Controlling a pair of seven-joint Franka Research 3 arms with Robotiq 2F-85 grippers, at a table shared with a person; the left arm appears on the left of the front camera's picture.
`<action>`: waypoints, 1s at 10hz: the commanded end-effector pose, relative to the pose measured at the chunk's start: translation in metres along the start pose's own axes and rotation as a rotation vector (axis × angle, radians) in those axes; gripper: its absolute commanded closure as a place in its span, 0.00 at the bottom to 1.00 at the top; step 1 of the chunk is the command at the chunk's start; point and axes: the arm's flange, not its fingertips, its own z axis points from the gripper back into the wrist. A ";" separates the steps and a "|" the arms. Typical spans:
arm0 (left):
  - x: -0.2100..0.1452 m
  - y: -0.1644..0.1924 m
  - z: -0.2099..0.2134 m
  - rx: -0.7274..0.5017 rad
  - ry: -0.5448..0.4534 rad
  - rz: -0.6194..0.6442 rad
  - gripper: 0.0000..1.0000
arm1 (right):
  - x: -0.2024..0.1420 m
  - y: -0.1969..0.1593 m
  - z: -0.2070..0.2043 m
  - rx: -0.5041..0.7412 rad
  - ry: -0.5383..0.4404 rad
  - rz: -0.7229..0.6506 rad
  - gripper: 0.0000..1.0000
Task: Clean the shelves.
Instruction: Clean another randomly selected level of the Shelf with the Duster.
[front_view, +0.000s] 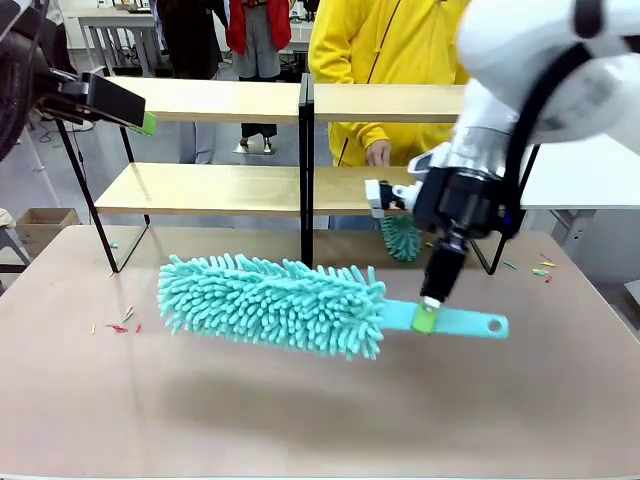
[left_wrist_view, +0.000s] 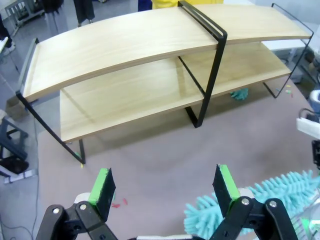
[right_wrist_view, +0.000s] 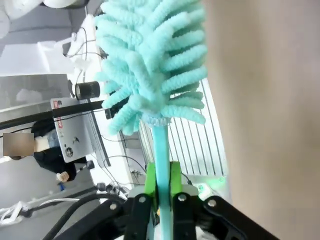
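The shelves, two light-wood boards in a black frame with a centre post, stand across the far half of the table. A fluffy teal duster hangs roughly level well above the tabletop in front of them. My right gripper is shut on its flat teal handle, close behind the head. My left gripper hangs open and holds nothing, high at the left by the top board's end. It looks down on the shelves, with the duster head at the lower right.
A person in a yellow jacket stands behind the shelves, one hand near the boards. A small teal tuft lies under the lower shelf. Coloured scraps dot the beige tabletop at both sides. A cardboard box sits off the left.
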 end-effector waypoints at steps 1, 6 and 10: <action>0.000 0.001 0.000 0.006 -0.001 0.002 0.00 | -0.002 0.037 -0.039 -0.066 -0.024 0.013 0.88; 0.000 0.001 0.000 0.006 -0.001 0.002 0.00 | 0.037 0.047 -0.038 -0.151 -0.067 -0.085 0.88; 0.000 0.001 0.000 0.006 -0.001 0.002 0.00 | 0.029 0.036 -0.033 -0.094 -0.016 -0.030 0.88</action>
